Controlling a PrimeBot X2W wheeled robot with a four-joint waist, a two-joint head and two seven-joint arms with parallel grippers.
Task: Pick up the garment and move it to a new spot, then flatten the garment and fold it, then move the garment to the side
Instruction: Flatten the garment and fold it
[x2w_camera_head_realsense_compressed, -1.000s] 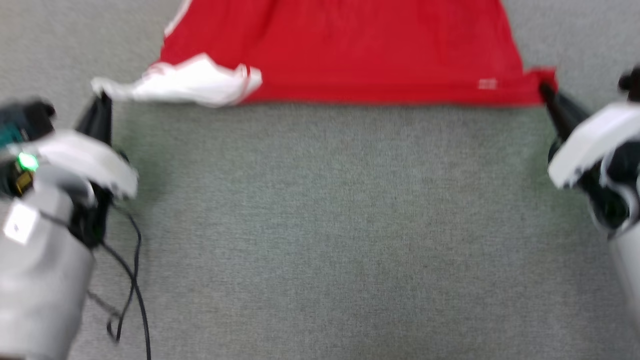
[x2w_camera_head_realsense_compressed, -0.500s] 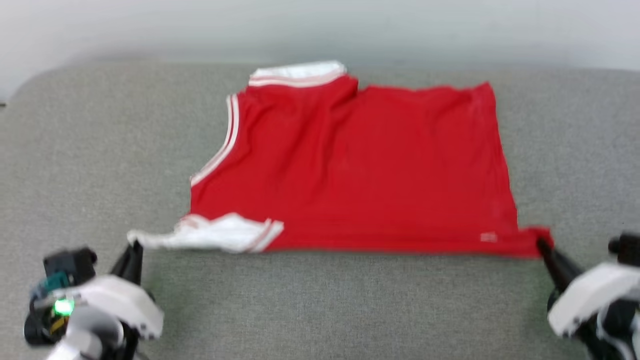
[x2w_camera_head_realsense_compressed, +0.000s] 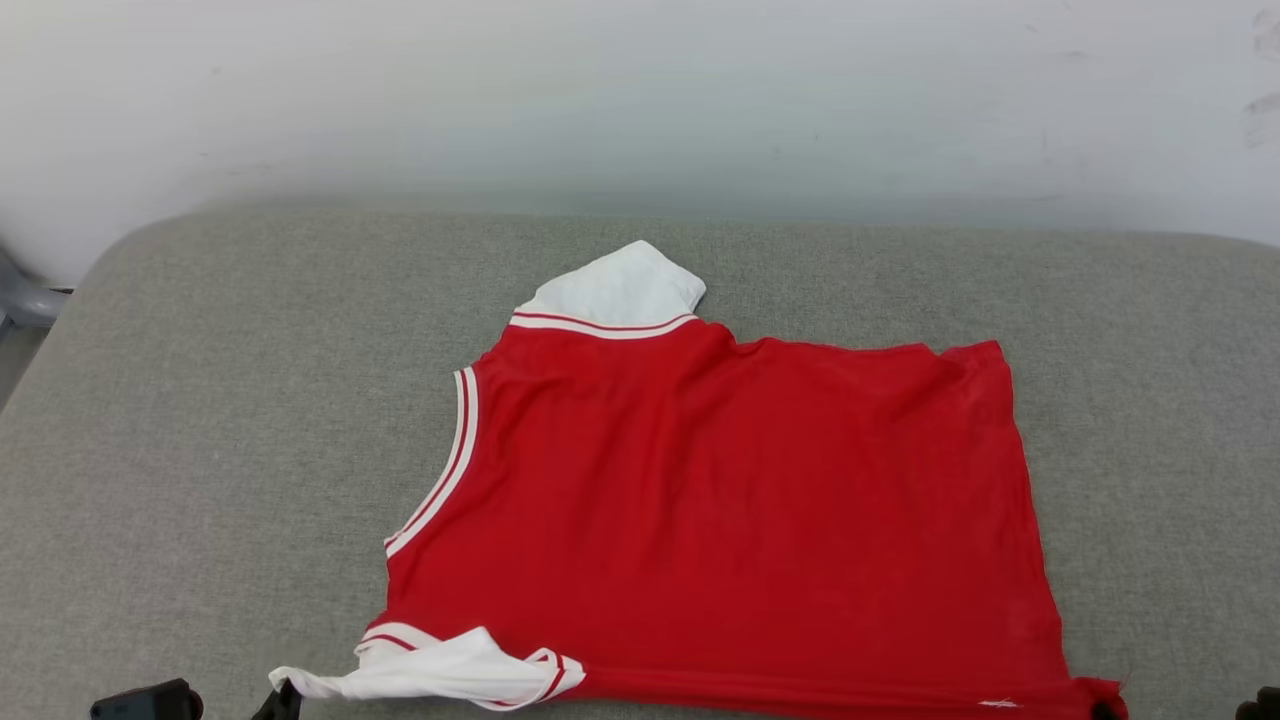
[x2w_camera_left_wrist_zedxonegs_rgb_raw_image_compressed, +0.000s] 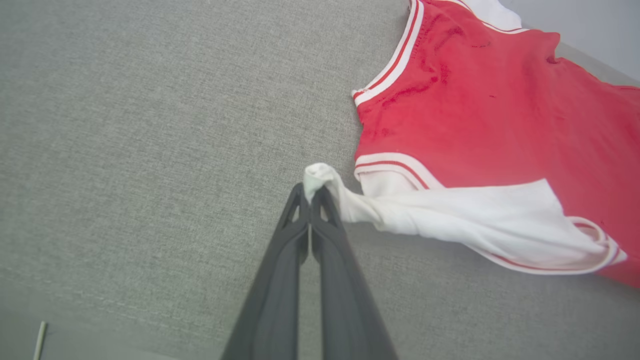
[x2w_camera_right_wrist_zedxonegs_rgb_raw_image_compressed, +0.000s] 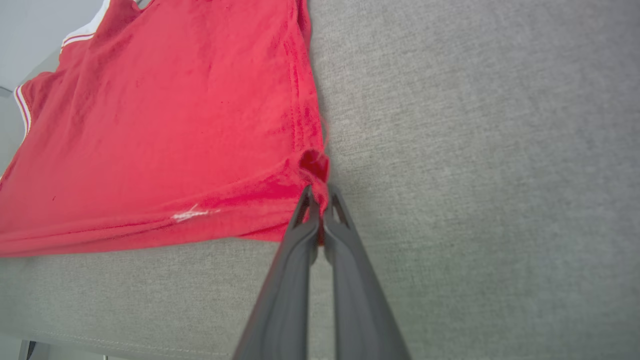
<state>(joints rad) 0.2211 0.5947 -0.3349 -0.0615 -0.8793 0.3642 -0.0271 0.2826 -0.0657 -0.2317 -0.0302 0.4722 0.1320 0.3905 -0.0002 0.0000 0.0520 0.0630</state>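
Grip on two near corners

The left gripper (x2w_camera_left_wrist_zedxonegs_rgb_raw_image_compressed: 312, 192) is pinching, fully closed, the white shoulder tip (x2w_camera_left_wrist_zedxonegs_rgb_raw_image_compressed: 320, 176) of the red jersey (x2w_camera_head_realsense_compressed: 720, 520). The right gripper (x2w_camera_right_wrist_zedxonegs_rgb_raw_image_compressed: 320, 197) is nipping, equally closed, the red hem corner (x2w_camera_right_wrist_zedxonegs_rgb_raw_image_compressed: 314, 165). Between them the jersey is lying nearly flat on the grey cushion (x2w_camera_head_realsense_compressed: 250, 400). It is looking light, soft and floppy, so corners and seams are probably offering the surest hold, though thin cloth may be slipping from narrow tips. The wrist views are showing each pinch close up; the head view is giving the whole outline and the far white sleeve (x2w_camera_head_realsense_compressed: 615, 290).
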